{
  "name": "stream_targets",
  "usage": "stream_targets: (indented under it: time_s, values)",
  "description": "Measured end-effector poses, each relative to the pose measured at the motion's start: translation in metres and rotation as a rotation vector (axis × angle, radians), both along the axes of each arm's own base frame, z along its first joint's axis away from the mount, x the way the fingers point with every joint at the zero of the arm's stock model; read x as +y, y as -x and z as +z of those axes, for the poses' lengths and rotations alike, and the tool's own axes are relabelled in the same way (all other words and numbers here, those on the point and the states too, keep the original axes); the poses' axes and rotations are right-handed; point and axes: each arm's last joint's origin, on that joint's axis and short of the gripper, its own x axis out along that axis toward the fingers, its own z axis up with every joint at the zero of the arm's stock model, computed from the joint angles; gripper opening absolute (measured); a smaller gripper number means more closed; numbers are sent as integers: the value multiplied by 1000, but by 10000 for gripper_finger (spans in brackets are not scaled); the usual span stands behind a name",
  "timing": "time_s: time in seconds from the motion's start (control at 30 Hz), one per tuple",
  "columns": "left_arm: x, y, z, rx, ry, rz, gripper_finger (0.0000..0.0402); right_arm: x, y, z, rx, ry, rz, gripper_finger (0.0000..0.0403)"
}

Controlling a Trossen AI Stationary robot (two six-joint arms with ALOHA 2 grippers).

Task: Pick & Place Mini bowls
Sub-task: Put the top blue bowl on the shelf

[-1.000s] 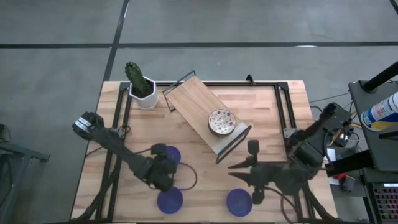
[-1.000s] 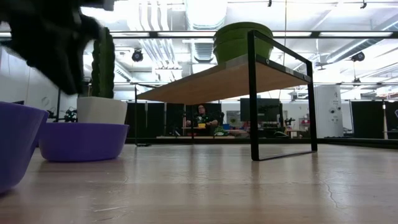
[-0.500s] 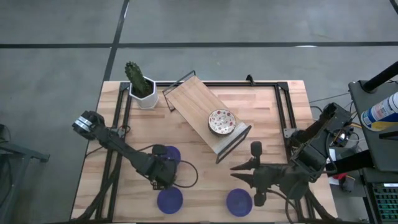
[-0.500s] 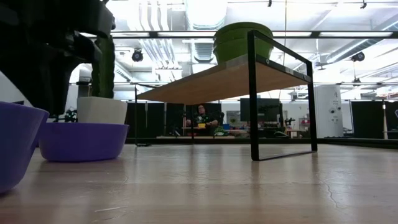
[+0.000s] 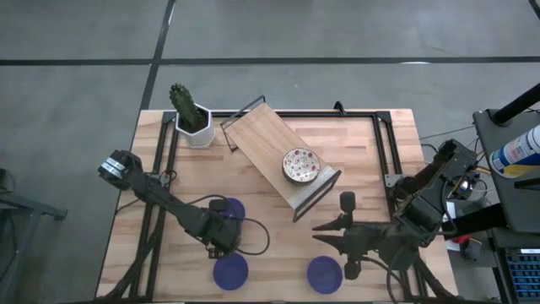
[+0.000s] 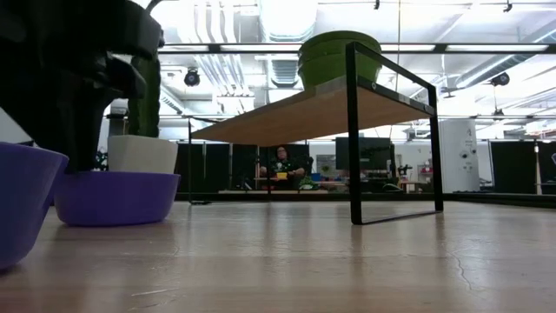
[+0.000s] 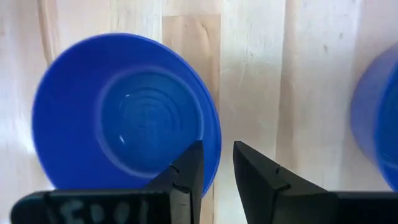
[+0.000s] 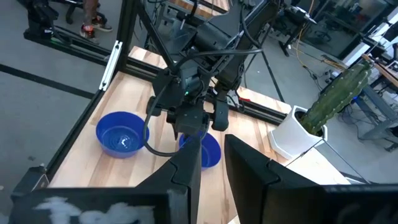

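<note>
Three cobalt blue mini bowls stand on the table: one toward the left [image 5: 233,207], two by the near edge [image 5: 230,273] [image 5: 325,274]. A cream speckled bowl [image 5: 301,165] sits on the wooden shelf [image 5: 266,135]. My left gripper [image 7: 217,155] is open, low over the left blue bowl [image 7: 124,118]. One finger stands inside the bowl's rim [image 7: 214,146] and one outside. In the low view the gripper [image 6: 78,96] reaches down into that bowl [image 6: 117,198]. My right gripper [image 5: 319,232] waits nearly closed above the table, right of centre.
A cactus in a white pot [image 5: 191,118] stands at the far left corner. The slanted shelf on its black wire frame [image 5: 316,196] fills the table's middle. Black rails [image 5: 384,152] run along the table's sides. Bare wood lies between the bowls.
My left gripper has come down onto the left blue bowl, until its fingers stand on either side of the rim. The bowls have stayed where they were.
</note>
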Motion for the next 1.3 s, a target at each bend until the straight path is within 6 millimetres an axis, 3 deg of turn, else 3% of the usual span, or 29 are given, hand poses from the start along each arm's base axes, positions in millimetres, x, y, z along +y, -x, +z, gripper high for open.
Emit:
stream_targets:
  time_s: [0.47, 0.7, 0.87, 1.1, 1.3]
  values:
    - [16, 4, -19, -8, -114, 45, 83, 0, 0, 0, 0, -5, -1, 63]
    - [18, 4, -20, -2, -115, 39, 12, 0, 0, 0, -1, -6, -1, 59]
    - [18, 5, -18, 17, -104, 45, 3, 0, 0, 0, -1, -9, -2, 59]
    - [16, 3, 11, 74, -122, 74, 1, 0, 0, 0, 0, -8, -1, 58]
    - [15, -4, 59, 39, -203, 59, 1, 0, 0, 0, 0, -5, 0, 58]
